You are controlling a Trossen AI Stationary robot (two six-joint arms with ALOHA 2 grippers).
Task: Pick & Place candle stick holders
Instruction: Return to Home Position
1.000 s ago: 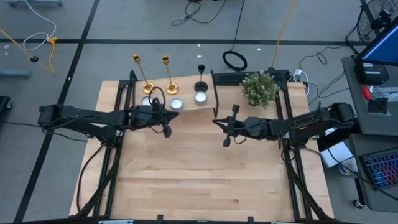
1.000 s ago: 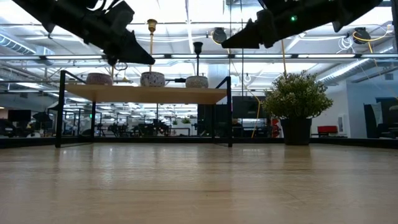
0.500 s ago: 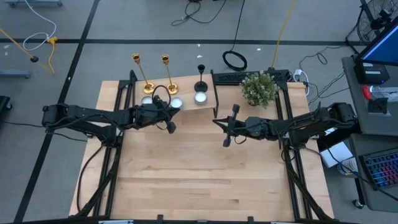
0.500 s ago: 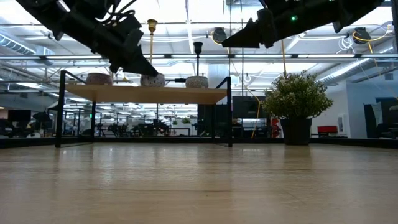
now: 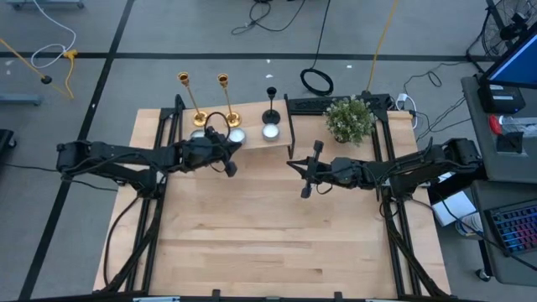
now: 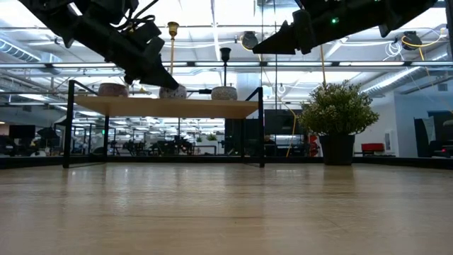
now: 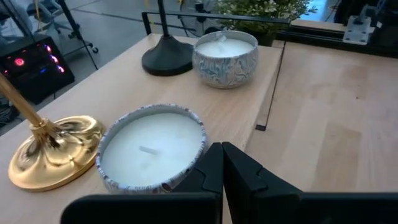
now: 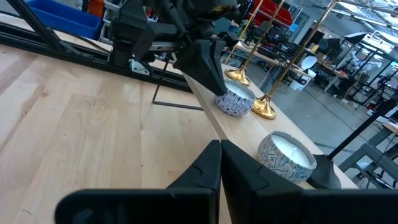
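Left gripper (image 7: 222,146) at shelf (image 5: 252,113) front, right gripper (image 8: 220,143) off shelf's corner: both closed, empty. Candle stick holders (image 5: 232,117) on shelf: judged rigid, slick, tippy; grip low on stem.

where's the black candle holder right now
High view: the black candle stick holder stands at the shelf's right end, behind a candle.

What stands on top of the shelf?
Two gold candle stick holders, a black holder and three candles. In the low view the left claw covers part of the middle candle.
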